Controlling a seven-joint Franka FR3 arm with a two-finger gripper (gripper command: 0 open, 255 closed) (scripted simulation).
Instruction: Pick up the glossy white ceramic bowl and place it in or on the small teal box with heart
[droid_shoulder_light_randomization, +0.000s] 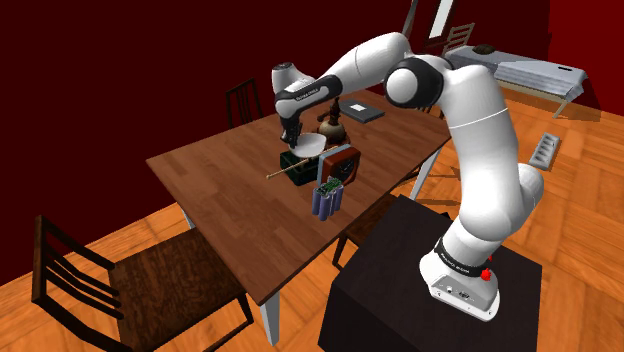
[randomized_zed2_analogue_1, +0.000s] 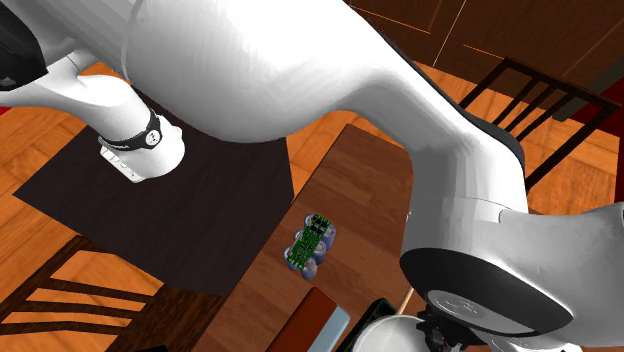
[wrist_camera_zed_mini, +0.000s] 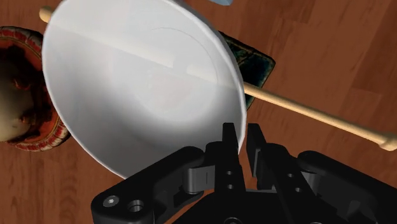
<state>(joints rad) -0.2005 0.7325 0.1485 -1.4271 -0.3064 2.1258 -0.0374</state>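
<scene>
While the black gripper (wrist_camera_zed_mini: 242, 135) hangs over the wooden table (droid_shoulder_light_randomization: 205, 195), its two fingers (wrist_camera_zed_mini: 228, 141) are clamped on the rim of the glossy white bowl (wrist_camera_zed_mini: 140, 83), which passes between them. The bowl is carried tilted and clear of the tabletop. Directly below the bowl and the fingertips sits the small dark teal box (wrist_camera_zed_mini: 256, 63). A patterned corner of it peeks out past the bowl's edge, and it is not possible to say whether the bowl touches it. A pale wooden stick (wrist_camera_zed_mini: 318, 114) lies beneath the gripper, passing under the bowl and running out over the table on either side. On the far side of the bowl from the fingers rests a round brown object with a red rim (wrist_camera_zed_mini: 25, 108). In the shoulder view a reddish-brown box (droid_shoulder_light_randomization: 343, 163) stands just beside the gripper, towards the stand. A bundle of blue cylinders topped by a green board (droid_shoulder_light_randomization: 327, 198) stands closer still to the stand.
</scene>
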